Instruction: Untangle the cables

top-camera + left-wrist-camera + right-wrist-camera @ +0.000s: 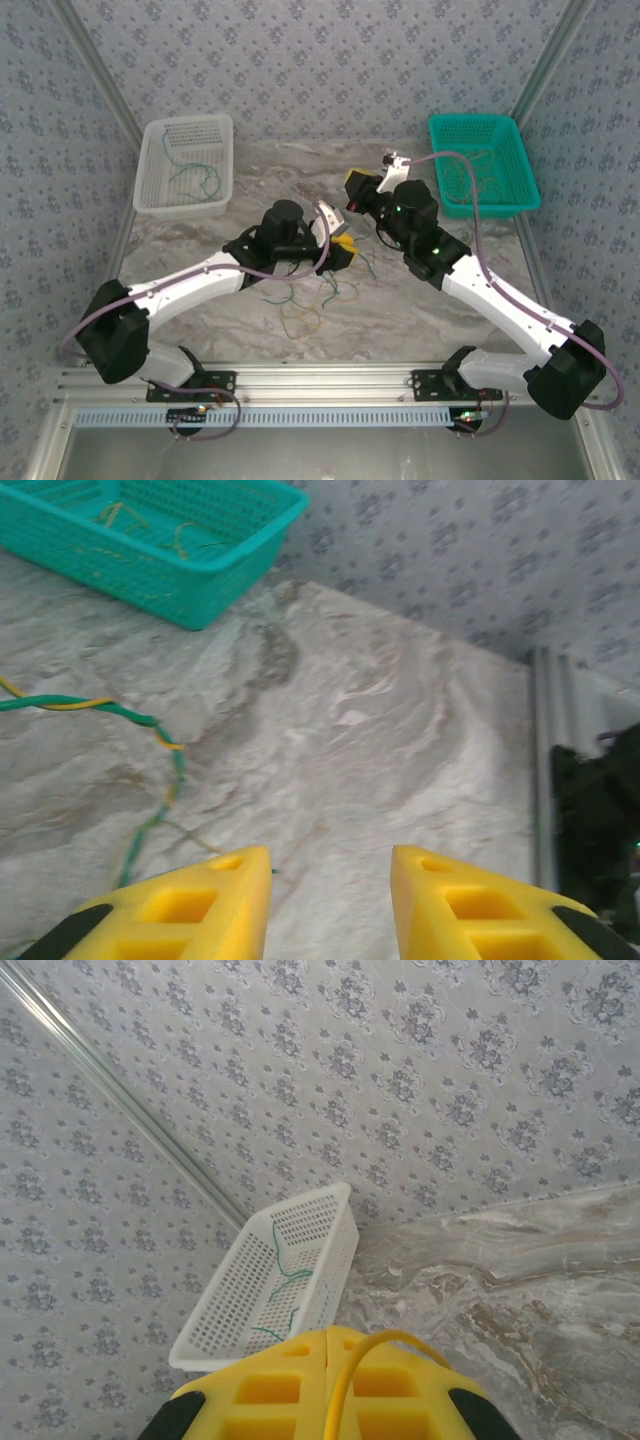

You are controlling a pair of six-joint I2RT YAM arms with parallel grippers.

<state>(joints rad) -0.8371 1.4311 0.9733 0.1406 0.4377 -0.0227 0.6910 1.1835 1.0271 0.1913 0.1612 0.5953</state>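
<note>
Left gripper (328, 882): the yellow fingers (210, 905) are spread, with bare marble table (380, 730) visible in the gap and nothing between them. In the top view this gripper (343, 250) sits at frame centre, just above the loose cables (300, 320) – green and yellow loops lying on the table (290, 170) at lower centre. In the left wrist view, a twisted green-and-yellow cable (178, 765) runs from the left edge and curves down towards the left finger. Right gripper (328, 1345): the fingers are pressed together, pinching a yellow cable (395, 1334) that arcs up and to the right. In the top view it (357, 190) stands right of centre, above the left gripper. The white basket (143, 165) at upper left holds green cables (195, 175); the teal basket (525, 160) at upper right holds yellow cables (120, 515).
</note>
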